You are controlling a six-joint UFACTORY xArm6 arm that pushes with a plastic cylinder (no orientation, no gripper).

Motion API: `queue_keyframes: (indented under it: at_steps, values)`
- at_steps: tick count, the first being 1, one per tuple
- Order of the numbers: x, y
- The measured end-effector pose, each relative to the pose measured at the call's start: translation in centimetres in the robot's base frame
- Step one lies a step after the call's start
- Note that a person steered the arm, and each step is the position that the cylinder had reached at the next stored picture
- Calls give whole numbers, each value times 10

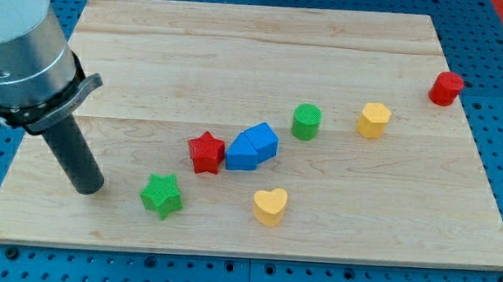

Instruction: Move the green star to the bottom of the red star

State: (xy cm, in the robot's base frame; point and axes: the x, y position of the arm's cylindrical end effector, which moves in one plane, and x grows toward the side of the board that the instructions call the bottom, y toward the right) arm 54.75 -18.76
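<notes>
The green star [162,194] lies on the wooden board near the view's bottom left. The red star [205,151] lies up and to the right of it, a short gap apart. My tip [88,186] rests on the board to the left of the green star, about level with it and apart from it. The dark rod rises from the tip toward the view's upper left.
Two blue blocks [253,146] touch the red star's right side. A yellow heart [270,206] lies right of the green star. A green cylinder [306,122], a yellow block [373,120] and a red cylinder [445,88] run toward the right edge of the board [359,235].
</notes>
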Motion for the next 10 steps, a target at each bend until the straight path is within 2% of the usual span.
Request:
queue_keyframes:
  at_steps: [2,3,7,9,10]
  values:
    - [38,-1]
    - [41,3]
    - [26,117]
    - [23,129]
    - [41,126]
